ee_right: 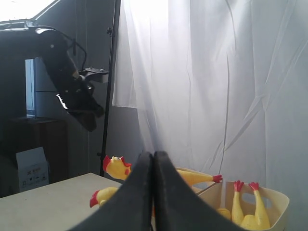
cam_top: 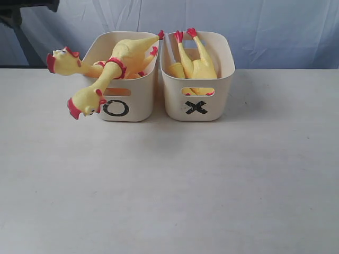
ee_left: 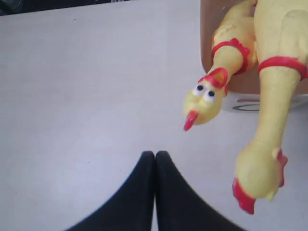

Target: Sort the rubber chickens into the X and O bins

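Both tools are sitting closed and empty: left tool [ee_left: 155, 154] with jaws pressed together over bare counter [cam_top: 169, 185] just beside the O bin [cam_top: 140, 108], right tool [ee_right: 153, 155] likewise shut, hanging high and well away from the O bin.

Chickens: two are lying in the O bin, necks draping over its outer rim. The upper chicken [cam_top: 69, 64] is poking its head out sideways; the lower chicken [cam_top: 108, 76] is dangling its head down the front wall, touching the O mark. The X bin [cam_top: 175, 100] is sitting just beside the O bin, with a yellow body [cam_top: 200, 66] standing feet-up in it. Nothing is lying loose on the counter, so the sort is looking finished or close to it.

Risks:
- Both O-bin chickens are hanging a lot of weight outside the rim. They could be sliding out, or tipping the light tub, on any nudge.
- The left tool is sitting near those heads, and a careless retract could be snagging a neck or beak.

Unclear:
- Whether the X bin is holding one chicken or two. Only two feet are showing plainly and the bodies are overlapping, so I'm not confirming four in total.
- The right arm isn't showing in the exterior view.
- The left wrist view is cutting off the O bin and the chicken bodies.
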Available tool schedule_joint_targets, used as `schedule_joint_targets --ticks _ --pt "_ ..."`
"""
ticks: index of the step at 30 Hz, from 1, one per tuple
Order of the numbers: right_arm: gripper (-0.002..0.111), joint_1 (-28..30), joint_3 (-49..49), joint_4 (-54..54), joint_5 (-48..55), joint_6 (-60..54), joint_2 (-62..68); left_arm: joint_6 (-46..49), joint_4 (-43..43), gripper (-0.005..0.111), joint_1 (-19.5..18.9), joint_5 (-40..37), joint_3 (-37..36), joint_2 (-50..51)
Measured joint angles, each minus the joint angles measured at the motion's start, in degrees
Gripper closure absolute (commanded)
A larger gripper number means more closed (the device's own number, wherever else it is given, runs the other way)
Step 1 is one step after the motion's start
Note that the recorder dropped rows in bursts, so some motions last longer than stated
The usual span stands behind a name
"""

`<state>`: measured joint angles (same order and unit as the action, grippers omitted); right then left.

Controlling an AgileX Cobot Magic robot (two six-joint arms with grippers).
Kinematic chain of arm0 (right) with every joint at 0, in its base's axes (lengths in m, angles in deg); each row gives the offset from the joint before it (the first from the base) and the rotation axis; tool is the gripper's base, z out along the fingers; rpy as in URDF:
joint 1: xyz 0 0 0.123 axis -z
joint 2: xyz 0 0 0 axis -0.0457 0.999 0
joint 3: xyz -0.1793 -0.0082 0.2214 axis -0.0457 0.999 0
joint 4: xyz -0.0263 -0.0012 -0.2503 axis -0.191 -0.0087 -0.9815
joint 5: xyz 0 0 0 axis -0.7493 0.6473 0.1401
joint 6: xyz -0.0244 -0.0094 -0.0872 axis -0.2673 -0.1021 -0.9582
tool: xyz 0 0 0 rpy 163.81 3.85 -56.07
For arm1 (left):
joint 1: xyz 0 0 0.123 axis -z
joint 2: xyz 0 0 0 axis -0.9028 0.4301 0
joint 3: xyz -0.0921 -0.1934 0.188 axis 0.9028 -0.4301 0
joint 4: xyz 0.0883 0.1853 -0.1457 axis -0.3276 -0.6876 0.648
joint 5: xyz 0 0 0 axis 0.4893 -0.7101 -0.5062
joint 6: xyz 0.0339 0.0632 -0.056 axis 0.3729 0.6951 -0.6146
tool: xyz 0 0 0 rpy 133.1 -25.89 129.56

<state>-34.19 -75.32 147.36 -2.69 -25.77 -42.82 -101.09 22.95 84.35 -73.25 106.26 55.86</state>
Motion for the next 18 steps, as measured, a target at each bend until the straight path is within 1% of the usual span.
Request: schedule_joint_targets --ticks 1,2,5,10,13,16,17,18 --pt "0.109 0.0 0.0 0.0 0.0 0.0 0.0 -0.39 -0.29 0.107 0.0 0.0 -1.52 -1.6" --pt "0.109 0.0 0.0 0.0 0.0 0.0 0.0 -1.26 -0.81 0.107 -0.12 0.0 -5.48 -6.2" --pt "0.109 0.0 0.0 0.0 0.0 0.0 0.0 -2.49 -0.98 0.107 -0.25 0.29 -11.82 -14.74" --pt "0.109 0.0 0.0 0.0 0.0 0.0 0.0 -3.12 0.01 0.107 -0.25 5.22 -24.84 -30.99" --pt "0.109 0.0 0.0 0.0 0.0 0.0 0.0 -3.12 0.01 0.107 -0.25 9.92 -33.42 -42.99" --pt "0.109 0.0 0.0 0.0 0.0 0.0 0.0 -3.12 0.96 0.107 -0.25 16.9 -40.24 -52.46" --pt "0.109 0.0 0.0 0.0 0.0 0.0 0.0 -3.0 1.09 0.107 -0.25 21.59 -43.83 -56.97" --pt "0.109 0.0 0.0 0.0 0.0 0.0 0.0 -3.0 1.3 0.107 -0.25 23.68 -45.85 -59.25"
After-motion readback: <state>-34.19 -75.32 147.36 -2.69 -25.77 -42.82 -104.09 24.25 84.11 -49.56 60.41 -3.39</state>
